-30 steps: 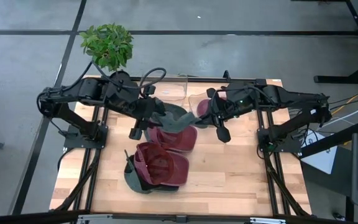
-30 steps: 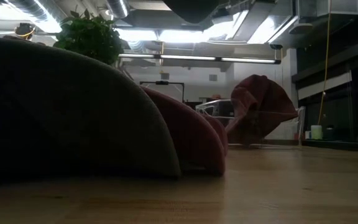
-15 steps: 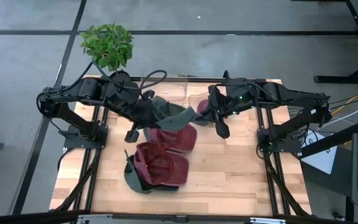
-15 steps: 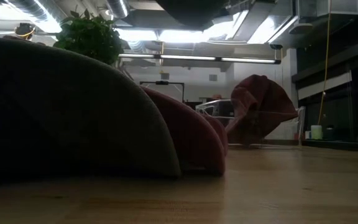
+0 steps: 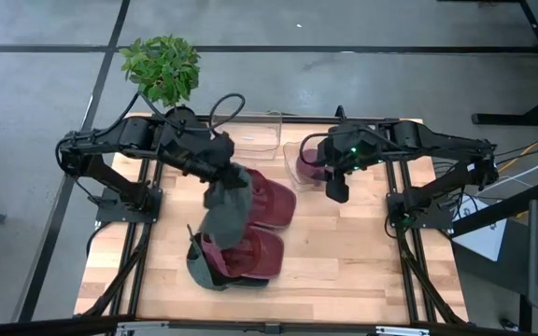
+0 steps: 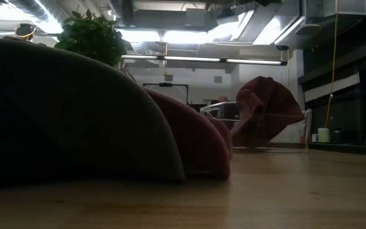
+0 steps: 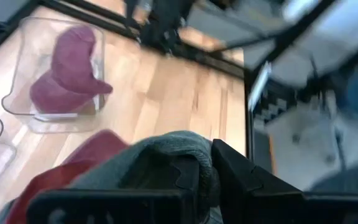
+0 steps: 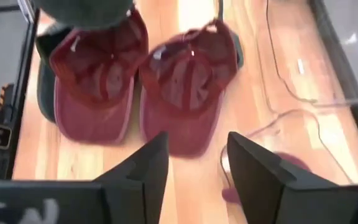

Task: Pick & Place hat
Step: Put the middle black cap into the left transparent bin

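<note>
Handoff done: the grey-green fabric cap (image 5: 227, 213) has left the right arm and now hangs from the left gripper (image 5: 220, 183) alone, over the two maroon caps on the wooden surface (image 5: 344, 252). A second ago it was stretched between both arms at the back of the surface. Left jaws are narrow, pinched on the cap's fabric (image 7: 166, 149), as the left wrist view shows.

The right gripper (image 5: 336, 187) has let go and pulled back beside the bins; jaws apart, holding nothing (image 8: 188, 158).

Judgement: pick is done, place isn't; the cap is still airborne.

Count:
- Maroon caps lying open side up on the surface: two (image 8: 95, 78) (image 8: 188, 81)
- Maroon cap in a clear plastic bin (image 5: 292, 168): one (image 7: 67, 78)
- Second clear bin (image 5: 264, 135): holds nothing I can see
- Grey-green caps: the held one, plus two dark green caps, one under each maroon cap on the surface
- Potted green plant (image 5: 162, 67) off the back left corner: one
</note>
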Robot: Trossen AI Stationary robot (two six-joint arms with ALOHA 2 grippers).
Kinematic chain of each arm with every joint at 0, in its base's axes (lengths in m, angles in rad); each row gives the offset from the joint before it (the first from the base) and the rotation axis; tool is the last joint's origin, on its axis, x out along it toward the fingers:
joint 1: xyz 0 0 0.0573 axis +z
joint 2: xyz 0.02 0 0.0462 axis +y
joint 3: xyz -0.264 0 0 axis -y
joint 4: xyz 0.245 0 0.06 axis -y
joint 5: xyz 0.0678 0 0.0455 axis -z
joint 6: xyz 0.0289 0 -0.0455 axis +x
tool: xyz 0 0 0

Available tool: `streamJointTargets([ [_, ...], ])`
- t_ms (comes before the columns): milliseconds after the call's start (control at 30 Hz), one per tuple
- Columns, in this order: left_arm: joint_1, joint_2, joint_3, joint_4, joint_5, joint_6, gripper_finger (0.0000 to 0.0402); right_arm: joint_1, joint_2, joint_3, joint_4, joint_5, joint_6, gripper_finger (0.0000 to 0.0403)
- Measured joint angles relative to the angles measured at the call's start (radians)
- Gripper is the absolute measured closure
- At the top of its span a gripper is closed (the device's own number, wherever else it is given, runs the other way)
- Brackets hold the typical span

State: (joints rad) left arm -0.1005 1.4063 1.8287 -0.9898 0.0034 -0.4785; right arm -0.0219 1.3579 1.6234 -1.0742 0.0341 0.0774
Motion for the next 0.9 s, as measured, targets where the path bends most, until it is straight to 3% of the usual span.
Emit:
streamJointTargets([
  [167,0.035,0.001,-0.04,0.068,-0.143,-0.181,0.0379,0.0,0.0,0.0,-0.027,0.0,0.046,0.0229],
  [300,0.085,0.001,-0.099,0.218,-0.246,-0.268,0.0378,0.0,0.0,0.0,-0.041,0.0,0.05,0.0232],
  [600,0.202,0.003,-0.22,0.462,-0.567,-0.306,0.0379,0.001,0.0,0.0,-0.046,0.049,0.054,0.0241],
  [900,0.293,0.001,-0.348,0.66,-0.731,-0.446,0.0379,0.0,0.0,0.0,-0.045,0.116,0.054,0.0241],
])
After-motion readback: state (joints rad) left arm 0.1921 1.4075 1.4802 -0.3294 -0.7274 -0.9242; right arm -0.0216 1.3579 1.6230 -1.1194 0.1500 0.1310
